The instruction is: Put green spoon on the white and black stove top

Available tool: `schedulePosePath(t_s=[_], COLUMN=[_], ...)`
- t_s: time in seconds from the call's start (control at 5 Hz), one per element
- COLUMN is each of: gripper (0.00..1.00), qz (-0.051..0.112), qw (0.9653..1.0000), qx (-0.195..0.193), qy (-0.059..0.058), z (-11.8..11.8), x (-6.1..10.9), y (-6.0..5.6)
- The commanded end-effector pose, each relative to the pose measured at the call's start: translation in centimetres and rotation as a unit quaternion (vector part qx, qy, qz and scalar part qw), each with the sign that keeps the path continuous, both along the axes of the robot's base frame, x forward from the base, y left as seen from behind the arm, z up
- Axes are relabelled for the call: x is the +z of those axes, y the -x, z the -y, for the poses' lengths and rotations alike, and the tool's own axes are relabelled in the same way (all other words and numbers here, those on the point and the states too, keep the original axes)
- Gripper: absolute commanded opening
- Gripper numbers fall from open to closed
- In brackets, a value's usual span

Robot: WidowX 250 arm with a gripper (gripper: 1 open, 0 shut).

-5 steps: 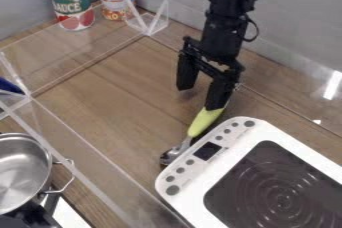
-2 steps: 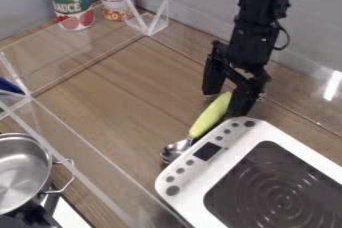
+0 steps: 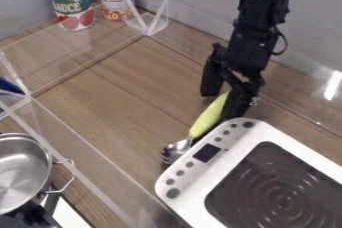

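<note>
Pincer (image 3: 229, 90) has slid right over the last second and now hangs wide open over the green spoon (image 3: 203, 122), still lying on the bench (image 3: 120, 82) beside the stove top (image 3: 261, 177). Grab's next, I'd guess.

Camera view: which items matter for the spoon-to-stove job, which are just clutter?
Job: green spoon; white and black stove top; claw, open, over the spoon handle.
Clutter: two cans; steel pot.
</note>
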State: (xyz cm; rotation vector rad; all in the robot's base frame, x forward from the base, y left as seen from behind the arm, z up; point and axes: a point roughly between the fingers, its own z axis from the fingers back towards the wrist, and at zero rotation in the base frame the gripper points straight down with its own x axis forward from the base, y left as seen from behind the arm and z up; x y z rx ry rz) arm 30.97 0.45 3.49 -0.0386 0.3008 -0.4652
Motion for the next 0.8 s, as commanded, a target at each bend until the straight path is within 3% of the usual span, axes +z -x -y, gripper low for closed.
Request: schedulePosePath(t_s=[0.0, 0.2, 0.6], gripper=[1.00, 1.00, 1.00], qz=[0.014, 0.012, 0.006], qw=[0.9999, 0.9999, 0.9999], qx=[-0.009, -0.002, 0.015], qy=[0.000, 0.000, 0.003], z=[-0.2, -0.8, -1.7], x=[1.4, 2.3, 2.4], y=[0.6, 1.8, 2.5])
